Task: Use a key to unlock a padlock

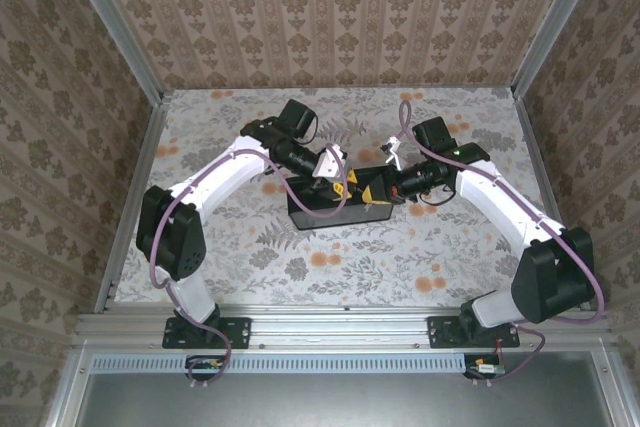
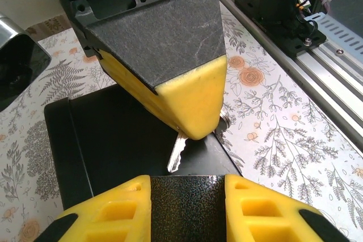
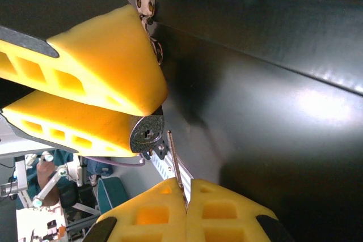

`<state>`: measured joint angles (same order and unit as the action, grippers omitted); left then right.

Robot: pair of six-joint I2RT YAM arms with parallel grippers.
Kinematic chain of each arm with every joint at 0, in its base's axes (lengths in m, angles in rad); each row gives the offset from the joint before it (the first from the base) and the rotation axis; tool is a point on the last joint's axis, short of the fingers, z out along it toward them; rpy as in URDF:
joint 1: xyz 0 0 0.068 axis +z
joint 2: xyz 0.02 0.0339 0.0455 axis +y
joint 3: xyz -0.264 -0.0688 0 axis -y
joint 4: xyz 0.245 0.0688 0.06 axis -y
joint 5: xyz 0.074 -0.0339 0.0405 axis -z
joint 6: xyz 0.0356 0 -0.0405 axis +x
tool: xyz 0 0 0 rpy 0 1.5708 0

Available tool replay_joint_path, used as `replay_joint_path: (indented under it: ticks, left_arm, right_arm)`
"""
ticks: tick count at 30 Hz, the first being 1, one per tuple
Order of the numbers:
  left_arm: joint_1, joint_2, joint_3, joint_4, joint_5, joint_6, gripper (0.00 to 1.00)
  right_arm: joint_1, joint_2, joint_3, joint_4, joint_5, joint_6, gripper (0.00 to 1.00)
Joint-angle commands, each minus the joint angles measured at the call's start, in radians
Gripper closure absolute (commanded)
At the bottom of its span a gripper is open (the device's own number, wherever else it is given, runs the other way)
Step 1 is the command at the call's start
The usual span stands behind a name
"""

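The padlock (image 3: 146, 134) is being clamped in the left gripper (image 2: 187, 196), whose jaws are being propped partly apart by its dark speckled body. The key (image 3: 176, 165) is being pinched edge-on in the right gripper (image 3: 186, 188), jaws pressed fully together on it, the blade being aimed toward 11 o'clock with its tip just beside the slotted keyway face, at its 3 o'clock edge. Seen from above, both grippers are being held over the black box (image 1: 310, 217) at the centre of the table (image 1: 450, 257), the left at 9 o'clock of the right.
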<state>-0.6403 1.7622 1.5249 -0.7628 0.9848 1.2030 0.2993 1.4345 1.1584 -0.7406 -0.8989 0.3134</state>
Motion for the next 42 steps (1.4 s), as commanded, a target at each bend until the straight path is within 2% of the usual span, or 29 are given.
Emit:
replay_joint_path:
  ticks: [1, 5, 32, 42]
  left_arm:
    - [0.002, -0.047, 0.006, 0.030, 0.080, 0.034, 0.97]
    - [0.002, -0.032, 0.010, 0.027, 0.058, 0.033, 0.97]
    - [-0.004, -0.045, -0.017, 0.093, 0.059, 0.009, 0.99]
    - [0.016, -0.070, -0.048, 0.099, 0.072, 0.013, 1.00]
  right_arm:
    - [-0.003, 0.002, 0.024, 0.020, -0.040, -0.009, 0.99]
    - [0.000, -0.013, 0.011, 0.038, -0.075, -0.021, 0.99]
    - [0.030, 0.016, 0.013, 0.016, -0.054, -0.039, 1.00]
    - [-0.008, 0.007, -0.006, 0.002, -0.048, -0.055, 1.00]
